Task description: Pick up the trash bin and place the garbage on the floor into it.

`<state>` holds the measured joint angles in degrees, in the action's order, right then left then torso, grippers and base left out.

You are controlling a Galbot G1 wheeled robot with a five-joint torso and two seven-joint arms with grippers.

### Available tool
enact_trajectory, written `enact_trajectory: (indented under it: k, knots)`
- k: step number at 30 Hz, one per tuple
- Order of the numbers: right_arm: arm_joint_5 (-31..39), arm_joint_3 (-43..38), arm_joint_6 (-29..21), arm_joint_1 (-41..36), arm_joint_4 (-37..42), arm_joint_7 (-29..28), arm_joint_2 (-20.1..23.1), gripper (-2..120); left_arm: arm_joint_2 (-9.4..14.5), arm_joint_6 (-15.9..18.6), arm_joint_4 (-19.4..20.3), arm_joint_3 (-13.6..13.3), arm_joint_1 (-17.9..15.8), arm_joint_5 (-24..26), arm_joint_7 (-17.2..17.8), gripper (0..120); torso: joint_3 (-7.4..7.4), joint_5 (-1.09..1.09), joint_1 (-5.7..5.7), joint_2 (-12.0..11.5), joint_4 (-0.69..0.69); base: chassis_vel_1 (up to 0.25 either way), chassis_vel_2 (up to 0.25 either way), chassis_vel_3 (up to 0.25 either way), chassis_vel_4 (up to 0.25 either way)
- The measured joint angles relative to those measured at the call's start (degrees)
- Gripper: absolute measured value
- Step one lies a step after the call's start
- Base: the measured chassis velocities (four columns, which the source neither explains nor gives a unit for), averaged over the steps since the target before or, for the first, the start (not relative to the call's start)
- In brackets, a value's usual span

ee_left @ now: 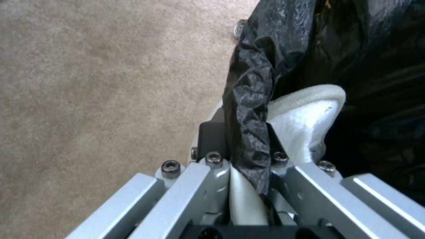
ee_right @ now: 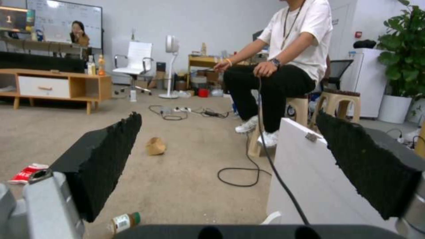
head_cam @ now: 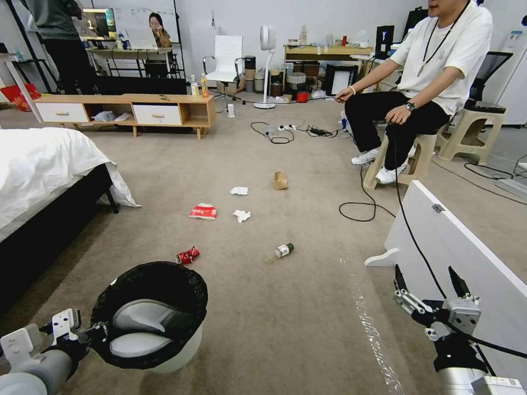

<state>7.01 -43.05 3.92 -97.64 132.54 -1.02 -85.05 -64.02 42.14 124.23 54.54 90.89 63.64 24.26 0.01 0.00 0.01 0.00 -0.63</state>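
The white trash bin with its black bag lining hangs at the lower left of the head view, and my left gripper is shut on its near rim. The left wrist view shows the fingers clamped over the bagged rim of the trash bin. On the floor lies the garbage: a crushed red can, a green-capped bottle, a red-white carton, two white tissues and a brown box. My right gripper stands open at the lower right, with nothing between its fingers.
A bed fills the left side. A leaning white board stands by my right arm, and a black cable loops on the carpet toward a seated person. A wooden TV bench lines the back.
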Motion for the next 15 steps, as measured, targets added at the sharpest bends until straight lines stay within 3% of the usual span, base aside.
enact_trajectory:
  k: [15]
  knots:
    - [-0.3,-0.4,-0.1,-0.1,0.1,-0.2,0.3,100,-0.4,0.0,0.4,0.1,0.5,-0.2,-0.2,3,0.0,0.0,0.0,0.0,0.0,0.0,0.0,0.0,0.0]
